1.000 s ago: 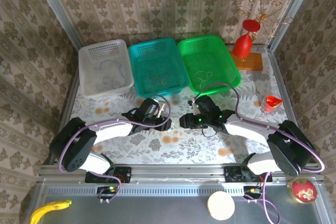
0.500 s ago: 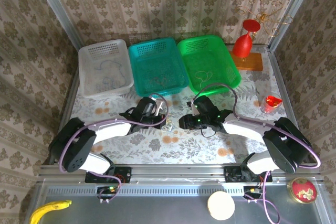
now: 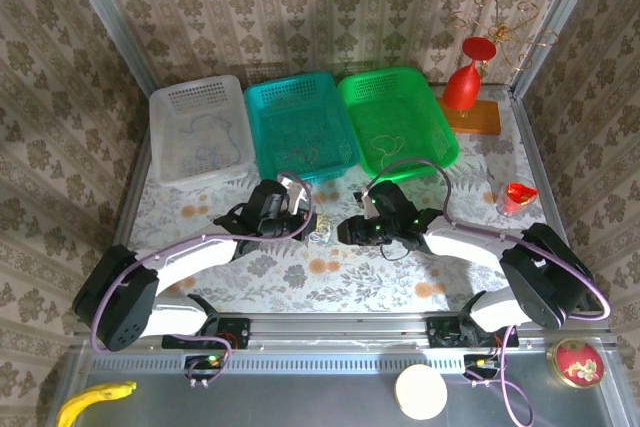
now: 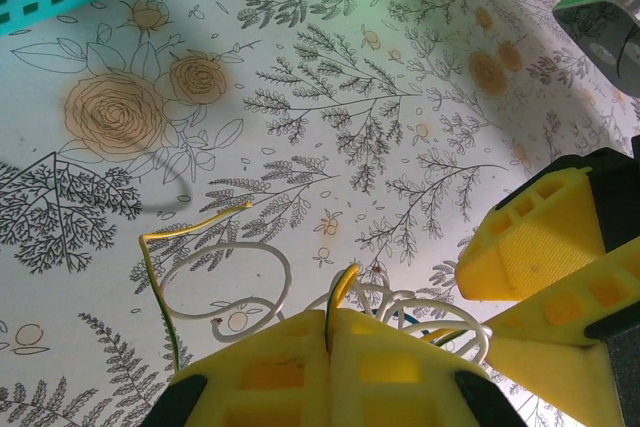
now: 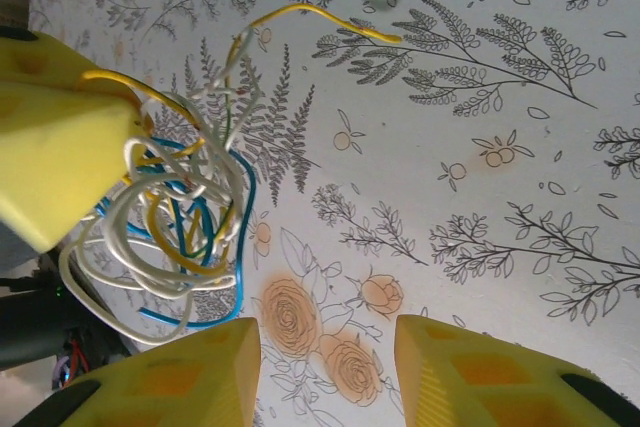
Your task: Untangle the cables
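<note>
Left pincer (image 4: 332, 325) pinching cables (image 4: 395, 305), yellow end outward

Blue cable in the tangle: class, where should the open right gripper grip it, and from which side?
Probably the blue cable's outer loop, bulging clear of the white strands toward the right gripper; approach from there, opposite the shut left gripper.

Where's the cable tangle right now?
In the top view, the cable tangle is mid-table between left pincer and right pincer, in front of the teal basket; left pincer is shut on a strand.
</note>
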You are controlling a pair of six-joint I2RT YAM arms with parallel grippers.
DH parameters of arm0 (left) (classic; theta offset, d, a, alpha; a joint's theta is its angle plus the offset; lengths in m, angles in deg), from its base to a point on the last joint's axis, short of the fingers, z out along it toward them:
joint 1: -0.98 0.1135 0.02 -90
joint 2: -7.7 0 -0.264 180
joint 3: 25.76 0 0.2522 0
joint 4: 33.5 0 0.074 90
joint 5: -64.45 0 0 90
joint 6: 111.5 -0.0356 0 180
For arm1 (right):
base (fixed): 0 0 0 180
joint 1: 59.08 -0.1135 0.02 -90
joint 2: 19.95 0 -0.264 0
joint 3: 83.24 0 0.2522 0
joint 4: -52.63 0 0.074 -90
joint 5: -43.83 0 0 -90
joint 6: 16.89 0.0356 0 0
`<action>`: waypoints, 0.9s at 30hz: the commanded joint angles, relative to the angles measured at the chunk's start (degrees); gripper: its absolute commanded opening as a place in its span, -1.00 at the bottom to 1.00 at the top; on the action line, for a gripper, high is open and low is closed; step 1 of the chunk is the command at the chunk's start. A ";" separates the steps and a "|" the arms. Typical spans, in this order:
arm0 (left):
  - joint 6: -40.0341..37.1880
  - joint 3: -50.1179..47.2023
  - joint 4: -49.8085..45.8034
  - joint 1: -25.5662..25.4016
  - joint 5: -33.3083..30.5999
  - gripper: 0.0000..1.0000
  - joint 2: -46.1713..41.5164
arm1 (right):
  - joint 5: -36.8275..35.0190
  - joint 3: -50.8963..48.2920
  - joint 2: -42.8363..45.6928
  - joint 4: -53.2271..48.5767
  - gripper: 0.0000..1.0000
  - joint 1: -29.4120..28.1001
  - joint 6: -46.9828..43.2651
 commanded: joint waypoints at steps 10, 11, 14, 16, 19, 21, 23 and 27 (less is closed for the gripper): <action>0.16 0.34 1.34 -0.35 1.40 -1.00 -0.32 | 1.26 2.41 6.86 0.14 -0.15 -0.34 1.51; 0.17 0.39 1.34 -0.36 1.44 -1.00 -0.35 | 1.46 2.54 6.81 0.27 -0.16 -0.40 1.68; 0.18 0.65 1.34 -0.65 1.49 -1.00 -0.35 | 1.75 3.02 6.12 0.97 -0.16 -0.52 1.87; 0.20 0.90 1.34 -0.88 1.49 -1.00 -0.35 | 1.89 3.45 5.24 1.31 -0.16 -0.66 1.88; 0.31 1.25 1.43 -1.24 1.73 -1.00 -0.21 | 1.88 4.14 3.40 2.54 -0.17 -0.73 1.95; 0.54 1.42 1.75 -1.41 1.99 -1.00 -0.17 | 1.88 4.50 2.04 3.32 -0.20 -0.79 1.87; 0.93 1.35 2.26 -1.44 2.15 -1.00 -0.19 | 1.71 4.78 0.11 4.03 -0.23 -0.79 1.70; 1.42 1.24 2.79 -1.44 2.02 -1.00 -0.42 | 1.71 4.32 -2.32 5.07 -0.35 -0.79 1.49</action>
